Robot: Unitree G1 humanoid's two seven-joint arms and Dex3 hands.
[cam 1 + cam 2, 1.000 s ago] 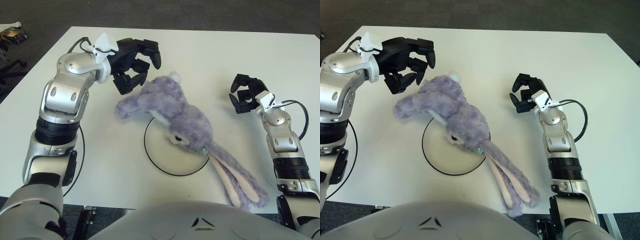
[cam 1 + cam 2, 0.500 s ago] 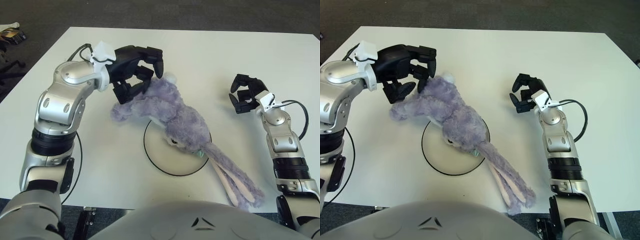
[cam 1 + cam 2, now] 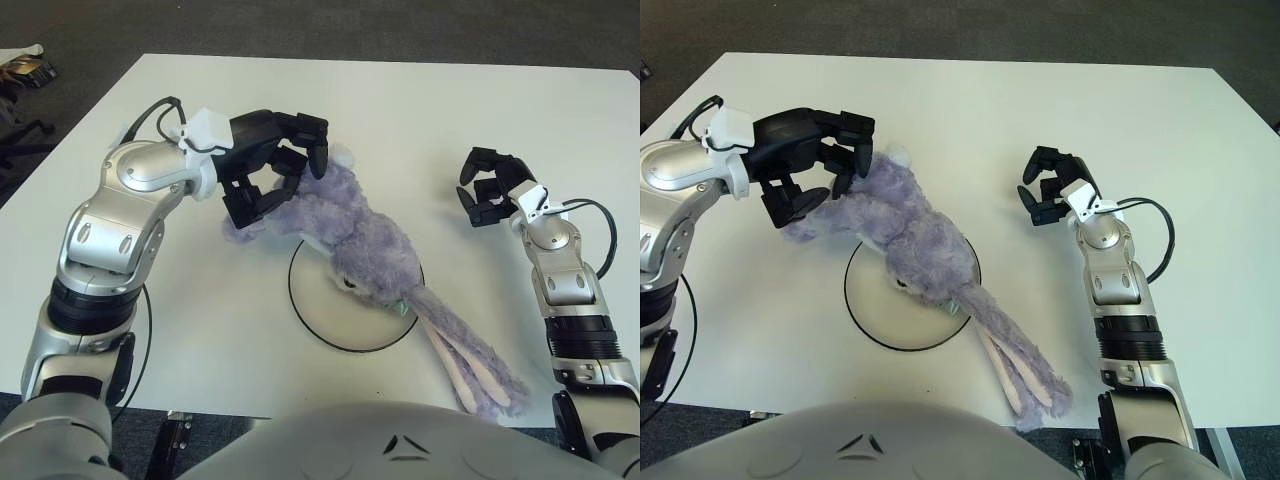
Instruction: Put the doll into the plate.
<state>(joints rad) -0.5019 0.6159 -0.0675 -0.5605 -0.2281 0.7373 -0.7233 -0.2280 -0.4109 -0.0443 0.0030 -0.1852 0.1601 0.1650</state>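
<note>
Fingers of the left hand (image 3: pixel 270 165) are curled at the purple doll's (image 3: pixel 350 235) far end; doll sprawls across the plate (image 3: pixel 305 320) and table (image 3: pixel 400 110). Right hand (image 3: pixel 490 190) sits curled, holding nothing.

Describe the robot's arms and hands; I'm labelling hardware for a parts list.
Both arms are silver metal with black ribbed joint bands. The left hand and right hand are black with three fingers each, behind a white wrist block. A thin black cable loops beside each arm.
</note>
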